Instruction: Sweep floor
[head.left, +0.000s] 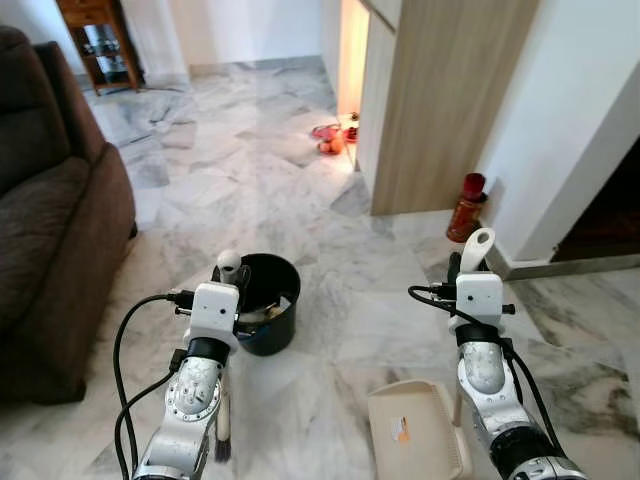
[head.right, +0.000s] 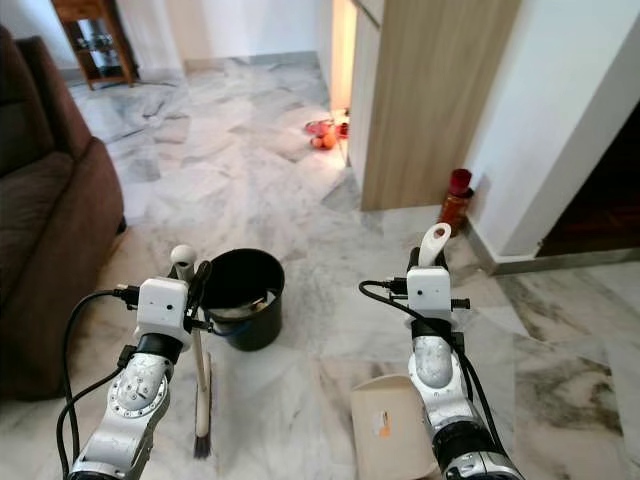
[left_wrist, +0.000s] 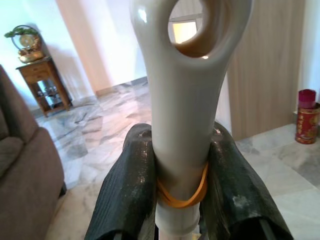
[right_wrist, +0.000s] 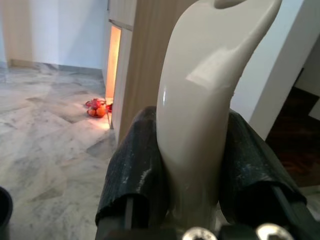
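My left gripper (head.left: 231, 277) is shut on the cream handle (left_wrist: 187, 75) of a hand brush, just below its hanging hole. An orange band circles the handle between the fingers (left_wrist: 125, 185). The brush hangs upright with its dark bristles (head.right: 203, 440) at the marble floor. My right gripper (head.left: 472, 268) is shut on the cream dustpan handle (right_wrist: 210, 75). The pan (head.left: 415, 430) rests on the floor below that arm. A black bucket (head.left: 268, 300) with some scraps inside stands just beyond the left gripper.
A brown sofa (head.left: 50, 220) fills the left side. A wooden cabinet (head.left: 440, 100) and a white wall stand ahead right, with a red canister (head.left: 467, 208) at their foot. Orange and red items (head.left: 330, 140) lie by the cabinet. A side table (head.left: 100, 40) is far left.
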